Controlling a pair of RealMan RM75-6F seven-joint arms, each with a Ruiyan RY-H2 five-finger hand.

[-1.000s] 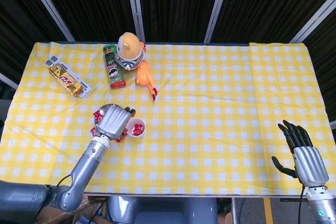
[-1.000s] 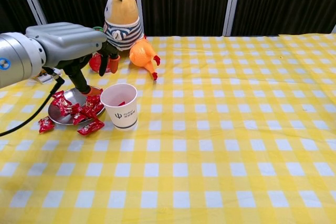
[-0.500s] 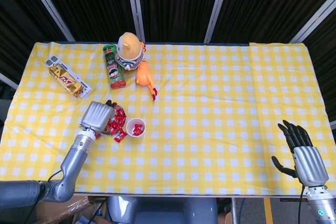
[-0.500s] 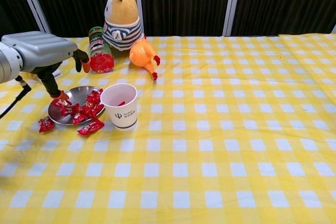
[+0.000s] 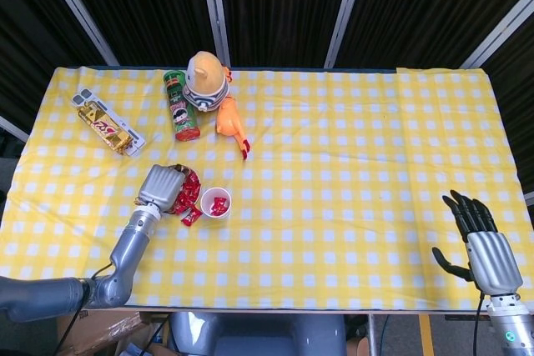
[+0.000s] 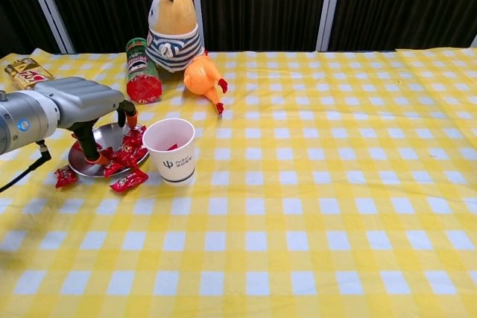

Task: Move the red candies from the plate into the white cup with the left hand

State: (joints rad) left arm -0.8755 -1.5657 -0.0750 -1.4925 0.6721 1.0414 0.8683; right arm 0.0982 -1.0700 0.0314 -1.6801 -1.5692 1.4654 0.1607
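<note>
Left robot hand: the left robot hand hangs low over the plate, fingertips down among the wrappers, which suits picking up the next piece. Whether anything is pinched between them I cannot tell; the palm hides the tips in the head view.
Red candies: most of the red candies lie heaped on the plate's cup-side half, a few spilled onto the cloth just beside its rim, and at least 2 show inside the cup in the head view.
White cup: the white cup stands upright, just beside the plate on its right, so each carry is short.
Right robot hand: the right robot hand idles at the worktop's near right corner, fingers spread and holding nothing, well apart from the work, as the task belongs to the other arm.
Bystanders: the chips can, plush toy and orange toy sit behind, the snack bar far left.
Change from 0.5 s ago: the left robot hand has dropped lower and shifted toward the cup side of the plate, its fingertips now among the pile instead of at the plate's far-left edge; cup, plate and right robot hand are unmoved.
</note>
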